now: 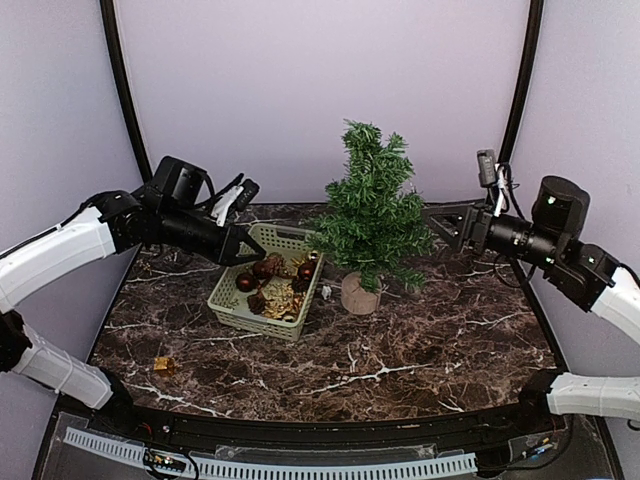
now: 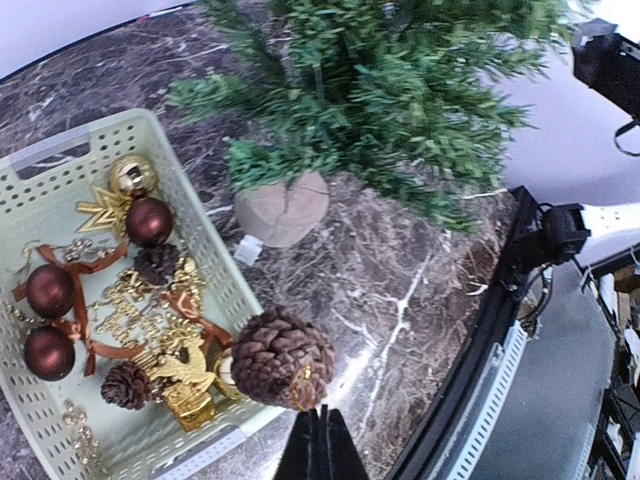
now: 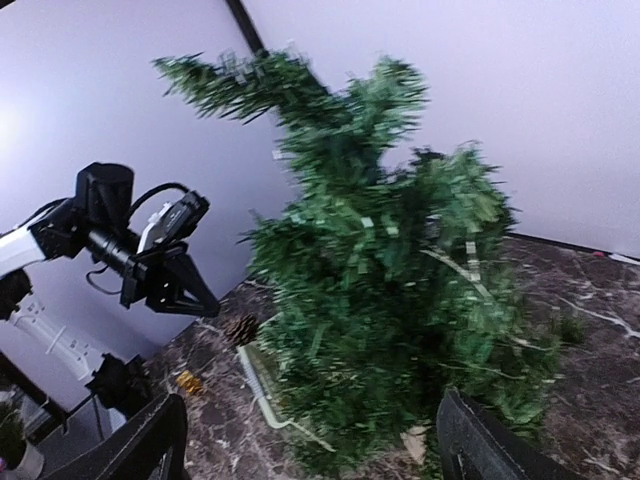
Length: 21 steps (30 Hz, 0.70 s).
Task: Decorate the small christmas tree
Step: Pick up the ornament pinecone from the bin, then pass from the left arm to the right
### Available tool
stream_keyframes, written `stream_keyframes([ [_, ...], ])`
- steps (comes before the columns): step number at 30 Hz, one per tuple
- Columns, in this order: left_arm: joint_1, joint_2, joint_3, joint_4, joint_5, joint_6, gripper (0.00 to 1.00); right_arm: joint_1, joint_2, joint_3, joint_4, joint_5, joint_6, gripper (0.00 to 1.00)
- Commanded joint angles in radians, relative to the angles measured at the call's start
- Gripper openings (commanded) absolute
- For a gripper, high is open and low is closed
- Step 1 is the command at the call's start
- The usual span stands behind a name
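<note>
- Top external: small christmas tree (image 1: 372,215) stands bare beside basket (image 1: 245,322) (nothing hung yet).
- My left gripper (image 2: 321,420) clenches pine cone (image 2: 283,358) by its loop, over basket.
- My right gripper (image 1: 447,226) gapes, near the branches.

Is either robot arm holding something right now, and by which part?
The left gripper holds a pinecone ornament, apparently by its gold hanging loop. The right gripper, open at the small christmas tree, holds nothing.
</note>
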Motion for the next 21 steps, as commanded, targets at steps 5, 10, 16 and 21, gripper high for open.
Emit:
stream_keyframes([
  [5,0.001,-0.058,0.072,-0.084,0.257,0.063,0.0,0.22,0.094,0.126,0.009,0.027,-0.079,0.83],
  [10,-0.002,-0.059,0.11,-0.06,0.284,0.049,0.0,0.342,0.164,0.168,0.066,0.109,-0.095,0.83],
  [16,-0.011,-0.043,0.166,0.036,0.31,-0.048,0.0,0.405,0.272,0.205,0.144,0.173,-0.087,0.81],
  [21,-0.012,-0.013,0.178,0.028,0.288,-0.098,0.0,0.412,0.36,0.258,0.196,0.103,-0.083,0.79],
])
